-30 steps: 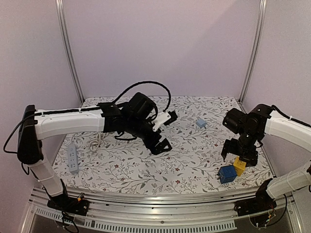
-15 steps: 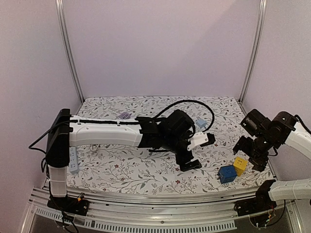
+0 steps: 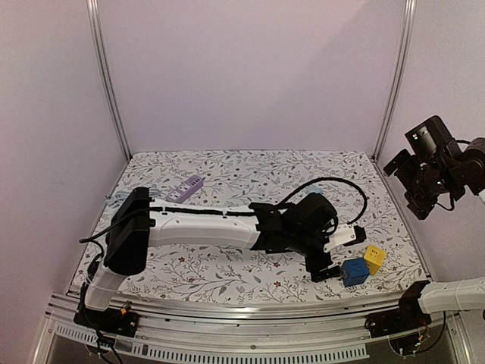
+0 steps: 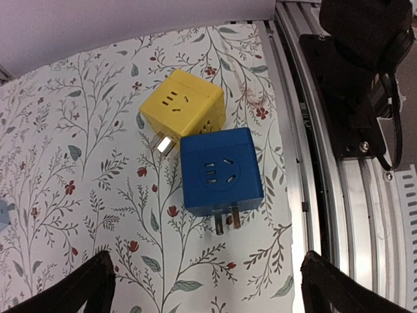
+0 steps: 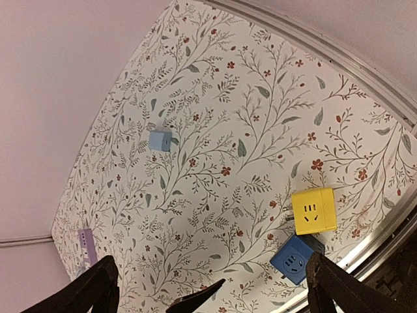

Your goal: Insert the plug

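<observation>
a: where was the left gripper (image 3: pixel 337 255)?

b: low over the near right part of the floral tablecloth (image 3: pixel 227 171), its arm stretched across from the left. its two fingers (image 4: pixel 81 290) stood wide apart with nothing between them. the blue cube plug adapter (image 4: pixel 220 171) lay just ahead of the gap, untouched.

a: how did that blue cube lie?

b: on the cloth near the table's front rail (image 4: pixel 339 215), socket face up, with two metal prongs sticking out of the side towards the wrist camera. a yellow cube plug adapter (image 4: pixel 184 112) sat touching its far corner, also socket face up, with a prong showing at its side.

a: and the right gripper (image 3: pixel 409 186)?

b: raised well above the table at the right wall, fingers (image 5: pixel 85 290) spread apart and holding nothing. its camera looked down on both cubes, yellow (image 5: pixel 313 210) and blue (image 5: pixel 296 259).

a: anything else on the table?

b: a purple power strip (image 3: pixel 186 188) lay at the far left, well apart from the cubes. a small light-blue adapter (image 5: pixel 159 140) sat near the middle back.
</observation>
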{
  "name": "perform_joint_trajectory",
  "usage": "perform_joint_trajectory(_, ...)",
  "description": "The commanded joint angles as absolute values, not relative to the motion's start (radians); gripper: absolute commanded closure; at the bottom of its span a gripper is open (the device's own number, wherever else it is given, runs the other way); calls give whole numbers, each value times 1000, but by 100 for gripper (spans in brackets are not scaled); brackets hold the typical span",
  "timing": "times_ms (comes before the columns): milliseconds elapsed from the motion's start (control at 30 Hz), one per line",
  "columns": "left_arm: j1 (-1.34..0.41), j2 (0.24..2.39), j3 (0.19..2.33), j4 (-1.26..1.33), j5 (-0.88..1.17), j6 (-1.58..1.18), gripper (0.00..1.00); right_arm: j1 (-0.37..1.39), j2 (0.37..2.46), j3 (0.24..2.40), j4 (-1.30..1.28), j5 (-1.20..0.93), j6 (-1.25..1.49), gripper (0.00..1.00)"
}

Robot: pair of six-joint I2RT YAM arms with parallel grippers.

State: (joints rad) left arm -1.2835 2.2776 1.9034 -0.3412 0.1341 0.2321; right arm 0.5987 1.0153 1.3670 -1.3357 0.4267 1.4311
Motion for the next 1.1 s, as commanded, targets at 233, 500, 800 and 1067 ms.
perform_joint_trajectory(233, -1321, 2453, 2108, -389, 3, 147, 0, 593, 963, 1516, -1504, 561, 1191, 1)
perform_joint_trajectory(500, -1334, 2578, 2254, -400, 6, 89, 1, 592, 970, 1543, -1531, 489, 1050, 1)
perform_joint_trajectory(800, -1369, 2637, 2301, -407, -18, 109, 0, 592, 906, 1452, -1521, 421, 1080, 1)
perform_joint_trajectory(1067, -1384, 2655, 2322, -388, -119, 72, 1, 592, 878, 1424, -1527, 420, 1102, 1)
